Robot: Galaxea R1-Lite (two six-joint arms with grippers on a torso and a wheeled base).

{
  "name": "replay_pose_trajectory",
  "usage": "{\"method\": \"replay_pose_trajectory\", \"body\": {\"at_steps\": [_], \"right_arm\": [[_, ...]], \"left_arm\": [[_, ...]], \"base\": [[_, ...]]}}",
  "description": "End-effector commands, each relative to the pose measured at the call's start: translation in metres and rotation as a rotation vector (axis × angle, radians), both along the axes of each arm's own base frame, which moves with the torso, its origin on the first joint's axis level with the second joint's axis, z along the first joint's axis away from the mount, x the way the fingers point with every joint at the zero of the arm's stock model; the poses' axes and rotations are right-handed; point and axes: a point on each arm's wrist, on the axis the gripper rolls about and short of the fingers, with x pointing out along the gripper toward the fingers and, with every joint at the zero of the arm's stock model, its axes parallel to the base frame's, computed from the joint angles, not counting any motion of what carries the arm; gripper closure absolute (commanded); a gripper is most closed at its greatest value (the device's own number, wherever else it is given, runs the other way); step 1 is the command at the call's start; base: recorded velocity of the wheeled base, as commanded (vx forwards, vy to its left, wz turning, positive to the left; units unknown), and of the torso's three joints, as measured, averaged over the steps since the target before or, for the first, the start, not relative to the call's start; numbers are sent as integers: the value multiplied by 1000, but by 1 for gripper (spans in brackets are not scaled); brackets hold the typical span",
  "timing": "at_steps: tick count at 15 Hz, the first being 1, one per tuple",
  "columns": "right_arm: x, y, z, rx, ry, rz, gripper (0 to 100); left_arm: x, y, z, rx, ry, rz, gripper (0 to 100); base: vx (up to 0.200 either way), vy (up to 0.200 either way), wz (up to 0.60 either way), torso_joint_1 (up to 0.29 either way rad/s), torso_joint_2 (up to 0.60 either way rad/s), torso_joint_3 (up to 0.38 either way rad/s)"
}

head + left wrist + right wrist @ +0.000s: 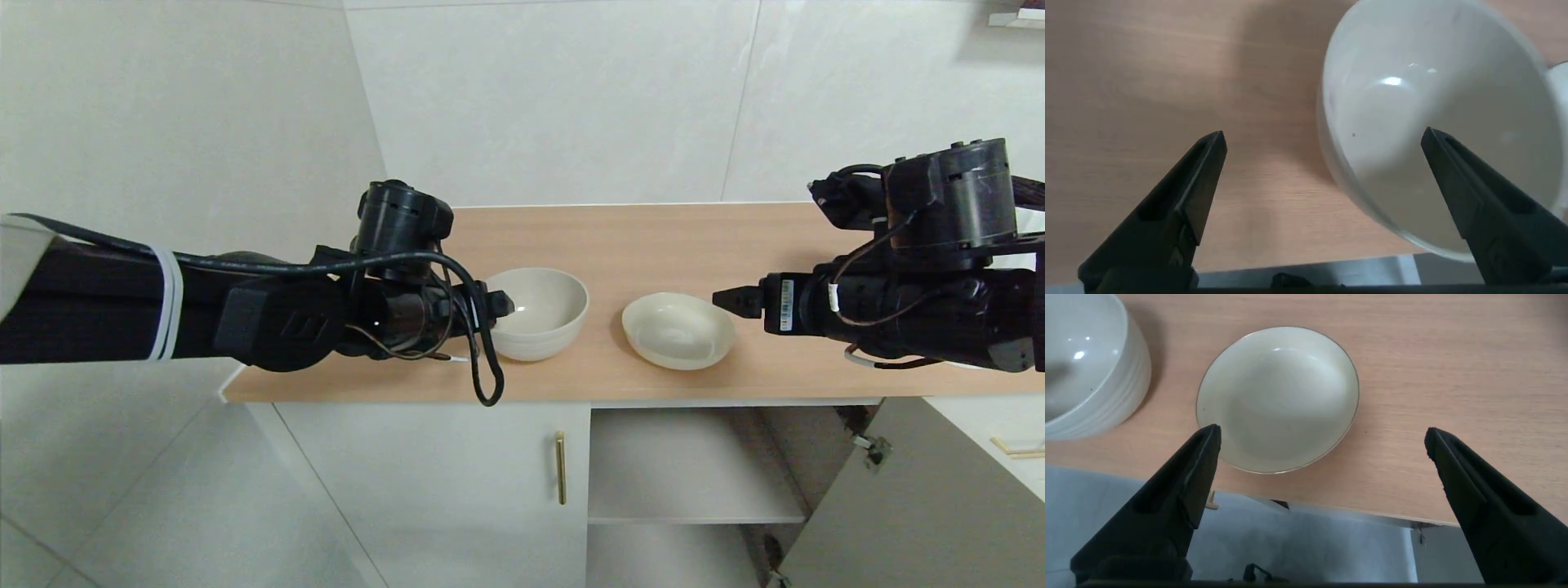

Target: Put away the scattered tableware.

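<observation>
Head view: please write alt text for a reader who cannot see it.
Two white bowls sit on a wooden counter: a deep bowl on the robot's left, a shallow bowl on its right. The left claw is at the deep bowl's rim, the right claw beside the shallow one. Below, a cabinet door stands open.

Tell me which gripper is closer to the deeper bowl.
Left. The left gripper is at the deep bowl, by its rim; the right gripper is farther off, beside the shallow dish.

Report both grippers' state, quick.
Left gripper: open, empty, jaws spread wide at the rim of the deep bowl.
Right gripper: open, empty, jaws spread wide by the shallow dish.
</observation>
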Motion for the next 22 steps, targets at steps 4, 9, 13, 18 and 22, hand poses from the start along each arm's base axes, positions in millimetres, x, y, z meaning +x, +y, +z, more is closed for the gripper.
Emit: {"method": "replay_pose_trajectory", "body": {"at_steps": [4, 9, 13, 18, 22], "right_arm": [[-1, 0, 0, 1, -1, 1, 0], [4, 2, -3, -11, 6, -18, 0], [26, 9, -26, -61, 61, -71, 0], [57, 12, -51, -62, 113, -155, 0], [76, 13, -66, -65, 126, -206, 0]], "left_arm": [[-3, 1, 3, -5, -7, 1, 100], [-33, 17, 40, -47, -87, -2, 100], [-52, 26, 57, -65, -127, -10, 100], [-60, 29, 64, -75, -145, -15, 100], [-61, 29, 63, -72, -142, -18, 100]], "base": [[0, 0, 0, 0, 0, 0], [0, 0, 0, 0, 0, 0], [0, 0, 0, 0, 0, 0], [0, 0, 0, 0, 0, 0], [0, 0, 0, 0, 0, 0]]}}
